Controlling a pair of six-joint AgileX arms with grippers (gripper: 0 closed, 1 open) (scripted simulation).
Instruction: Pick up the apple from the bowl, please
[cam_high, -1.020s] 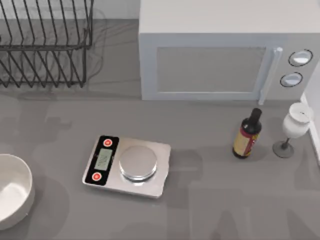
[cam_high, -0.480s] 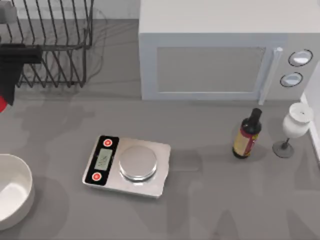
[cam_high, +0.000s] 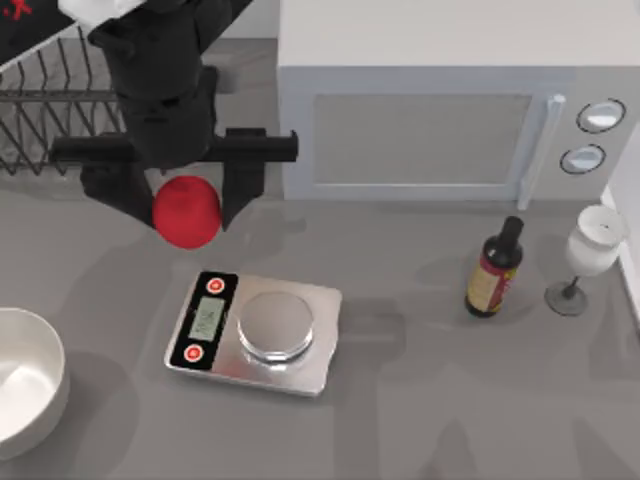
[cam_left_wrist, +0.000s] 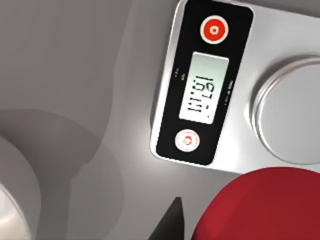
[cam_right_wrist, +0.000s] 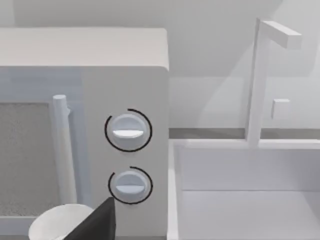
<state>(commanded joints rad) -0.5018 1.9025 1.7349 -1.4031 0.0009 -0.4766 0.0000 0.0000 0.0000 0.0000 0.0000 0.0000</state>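
Apple (cam_high: 187, 211) sits clamped between the two dark fingers of the left gripper (cam_high: 180, 205), held in the air in the upper left of the top view, above the bare grey table (cam_high: 420, 400) and just up-frame of the kitchen scale (cam_high: 254, 331). The fingers press on opposite sides of the fruit, so it hangs level and well clear of everything under it. In the left wrist view the red curve of the apple fills the lower right corner, with the scale's lit display and red buttons beyond it.

Nearest the bottom edge of the top view, at lower left, the white bowl (cam_high: 45, 400) is partly cut off by the frame and looks empty in the part that shows. With the fruit out of it and raised, the pick-up appears as good as done.

Farther up the frame come the dark bottle (cam_high: 494, 270) and the wine glass (cam_high: 588, 255) at the right, then the microwave (cam_high: 420, 130) along the back, with the wire dish rack (cam_high: 50, 130) at upper left behind the arm.

The right gripper (cam_right_wrist: 95, 225) shows as a dark fingertip at the bottom of the right wrist view, facing the microwave's dials; whether it is apart or together cannot be told.
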